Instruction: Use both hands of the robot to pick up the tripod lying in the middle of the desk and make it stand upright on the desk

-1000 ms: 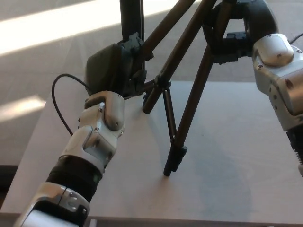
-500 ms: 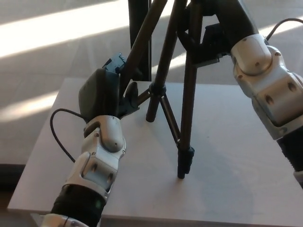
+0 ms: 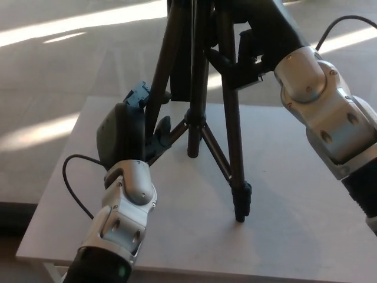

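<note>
Head view, looking down on the pale bench [image 3: 306, 247] with the tripod [image 3: 197, 88] already raised to near upright, legs spread, front leg's foot [image 3: 241, 206] planted on the surface, centre column hanging just above or on it, cannot tell which. Judged to be the final step: settling the stand so all feet bear evenly, then letting go. Left hand [image 3: 126, 132] low on the picture's left, wrapped about the near leg where the brace meets it, black palm pressed against the tube; fingers [image 3: 162, 127] curled partly round, closed enough to hold but with tips hidden behind the leg. Right hand [image 3: 253, 50] high on the right, up by the top of the legs, closed around the upper tube or the hub; exact finger spacing hidden by the dark casing, though contact looks firm. Third foot, on the far side, not clearly seen, so footing there cannot be confirmed. Next move calls for easing the legs down until weight rests on the surface, checking for lean toward the far edge, then opening the lower grasp first while the upper one steadies. Risk, as a judgement: release too early and the stand could topple, standing rather near the far edge.
</note>
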### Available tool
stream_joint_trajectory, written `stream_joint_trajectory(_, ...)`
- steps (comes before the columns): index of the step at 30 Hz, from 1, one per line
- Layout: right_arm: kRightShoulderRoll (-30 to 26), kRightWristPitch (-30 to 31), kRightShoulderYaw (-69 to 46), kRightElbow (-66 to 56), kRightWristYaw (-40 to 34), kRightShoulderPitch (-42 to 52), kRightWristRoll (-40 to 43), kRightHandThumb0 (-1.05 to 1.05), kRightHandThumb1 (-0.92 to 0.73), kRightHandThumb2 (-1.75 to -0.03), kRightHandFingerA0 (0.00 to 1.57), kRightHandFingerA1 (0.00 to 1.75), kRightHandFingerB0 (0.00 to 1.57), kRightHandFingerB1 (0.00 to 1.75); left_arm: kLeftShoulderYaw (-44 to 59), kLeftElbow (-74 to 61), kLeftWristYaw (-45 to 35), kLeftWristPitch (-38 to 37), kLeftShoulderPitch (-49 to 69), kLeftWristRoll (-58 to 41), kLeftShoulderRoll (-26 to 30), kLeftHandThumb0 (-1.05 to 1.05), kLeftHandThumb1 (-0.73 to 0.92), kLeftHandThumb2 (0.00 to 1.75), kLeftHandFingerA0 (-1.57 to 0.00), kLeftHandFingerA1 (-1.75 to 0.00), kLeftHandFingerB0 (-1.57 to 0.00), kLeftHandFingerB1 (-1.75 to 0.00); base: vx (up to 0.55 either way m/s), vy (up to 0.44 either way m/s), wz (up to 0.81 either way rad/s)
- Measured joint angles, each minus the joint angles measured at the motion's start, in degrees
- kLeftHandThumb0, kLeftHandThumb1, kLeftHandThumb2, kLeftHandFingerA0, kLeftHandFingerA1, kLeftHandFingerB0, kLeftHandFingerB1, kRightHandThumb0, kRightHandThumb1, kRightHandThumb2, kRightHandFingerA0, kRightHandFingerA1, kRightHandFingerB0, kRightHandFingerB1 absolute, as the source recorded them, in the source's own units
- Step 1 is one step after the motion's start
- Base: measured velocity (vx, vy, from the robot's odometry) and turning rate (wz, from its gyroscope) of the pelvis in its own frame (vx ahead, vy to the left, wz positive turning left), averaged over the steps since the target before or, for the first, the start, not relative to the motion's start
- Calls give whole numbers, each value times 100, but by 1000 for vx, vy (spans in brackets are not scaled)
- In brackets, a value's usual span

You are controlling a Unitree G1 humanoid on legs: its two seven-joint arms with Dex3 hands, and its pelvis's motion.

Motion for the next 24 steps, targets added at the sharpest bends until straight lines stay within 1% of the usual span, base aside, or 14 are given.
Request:
stream_joint_trajectory(2, -60, -75, 34, 0, 57, 0, -77, -23, -43, -129, 99, 175, 85, 146, -50, -43, -1, 25, 61, -5, 3, -21, 67, 72, -90, -136, -64, -66, 0, 0, 4)
stream_joint_trajectory(5, -116, -166, 71, -4, 139, 12, -170, -23, -44, -126, 98, 175, 83, 143, -115, -102, -1, 87, 137, -6, 14, -17, 64, 84, -90, -159, -81, -86, 0, 0, 0)
stream_joint_trajectory(6, -124, -194, 82, -22, 172, 37, -190, -22, -42, -130, 96, 175, 83, 144, -135, -123, -2, 91, 159, -7, 24, -17, 64, 83, -84, -144, -75, -79, 0, 0, 0)
stream_joint_trajectory(10, -153, -275, 81, -94, 248, 111, -242, -21, -44, -128, 99, 175, 83, 142, -231, -191, -2, 129, 221, -7, 101, -17, 63, 82, -84, -137, -73, -76, 0, 0, 0)
stream_joint_trajectory(11, -158, -289, 80, -104, 262, 124, -263, -28, -48, -117, 128, 142, 93, 117, -259, -206, -2, 139, 233, -7, 124, -16, 63, 87, -78, -146, -79, -86, 0, 0, 0)
stream_joint_trajectory(12, -165, -309, 79, -110, 268, 141, -287, -22, -50, -112, 99, 175, 81, 137, -278, -210, -3, 145, 239, -11, 140, -16, 60, 90, -83, -160, -82, -112, 0, 0, 0)
stream_joint_trajectory(13, -168, -323, 78, -112, 271, 151, -302, -28, -49, -114, 128, 140, 92, 114, -287, -209, -3, 150, 241, -15, 147, -18, 61, 89, -84, -166, -83, -112, 0, 0, 0)
stream_joint_trajectory(14, -171, -350, 77, -116, 278, 167, -334, -23, -44, -126, 100, 175, 81, 146, -299, -208, -3, 155, 245, -24, 154, -16, 57, 97, -89, -166, -84, -92, 0, 0, 0)
stream_joint_trajectory(15, -175, -382, 69, -116, 281, 192, -362, -23, -44, -126, 100, 175, 81, 146, -309, -209, -5, 183, 246, -42, 155, -16, 57, 97, -89, -166, -84, -92, 0, 0, 0)
stream_joint_trajectory(16, -174, -394, 56, -117, 280, 220, -378, -22, -41, -131, 99, 175, 81, 150, -320, -209, -7, 196, 249, -56, 156, -20, 52, 98, -105, -159, -87, -100, 0, 0, 0)
stream_joint_trajectory(17, -174, -406, 38, -117, 280, 256, -399, -21, -42, -129, 98, 175, 81, 150, -338, -208, -7, 213, 251, -69, 159, -22, 60, 90, -87, -151, -73, -80, 0, 0, 0)
stream_joint_trajectory(19, -173, -442, -2, -115, 281, 312, -422, -21, -40, -131, 95, 171, 82, 141, -385, -207, -7, 218, 262, -81, 174, -24, 62, 80, -88, -149, -71, -73, 0, 0, 0)
stream_joint_trajectory(21, -173, -474, -50, -112, 305, 355, -444, -19, -39, -129, 95, 162, 89, 122, -452, -207, -7, 219, 274, -84, 202, -20, 62, 80, -92, -164, -75, -80, 0, 0, 0)
stream_joint_trajectory(24, -173, -515, -95, -101, 353, 380, -460, -19, -39, -129, 95, 162, 89, 122, -499, -220, -8, 220, 285, -97, 225, -20, 62, 80, -92, -164, -75, -80, 0, 0, 0)
